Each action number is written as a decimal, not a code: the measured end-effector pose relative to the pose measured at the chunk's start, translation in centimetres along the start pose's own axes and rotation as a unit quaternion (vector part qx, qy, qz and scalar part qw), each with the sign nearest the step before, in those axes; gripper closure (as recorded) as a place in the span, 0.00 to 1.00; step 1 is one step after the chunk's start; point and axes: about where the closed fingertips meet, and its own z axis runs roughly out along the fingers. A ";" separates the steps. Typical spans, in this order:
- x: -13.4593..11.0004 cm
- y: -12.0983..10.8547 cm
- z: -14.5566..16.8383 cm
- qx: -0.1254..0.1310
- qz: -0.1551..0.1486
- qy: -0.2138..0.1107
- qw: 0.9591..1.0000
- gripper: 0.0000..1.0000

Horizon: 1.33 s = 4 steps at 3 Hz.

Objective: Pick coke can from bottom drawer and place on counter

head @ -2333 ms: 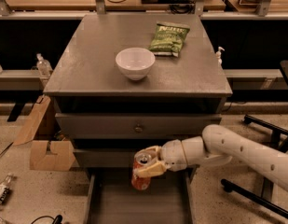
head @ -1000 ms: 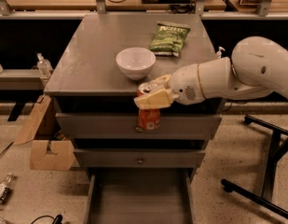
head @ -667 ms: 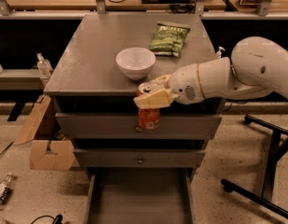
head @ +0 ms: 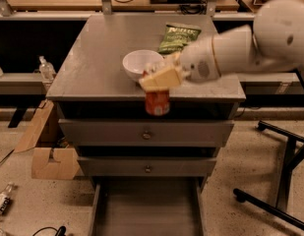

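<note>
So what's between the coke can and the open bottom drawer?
In the camera view, the two shut knobbed drawers; the gripper holds the coke can at the counter front edge, above the bottom drawer.

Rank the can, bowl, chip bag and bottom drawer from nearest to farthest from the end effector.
The end effector is at the counter's front edge.
1. The can: gripped, hanging just below.
2. The bowl: on the counter, just left.
3. The chip bag: farther back on the counter.
4. The bottom drawer: open, far below.
</note>
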 end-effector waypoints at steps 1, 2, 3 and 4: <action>-7.6 -1.7 -1.8 0.024 0.001 0.001 1.000 1.00; -12.9 -4.5 -0.6 0.035 0.017 -0.001 0.999 1.00; -19.6 -7.8 2.0 0.054 0.007 -0.043 0.998 1.00; -22.9 -11.4 4.7 0.076 -0.004 -0.100 0.992 1.00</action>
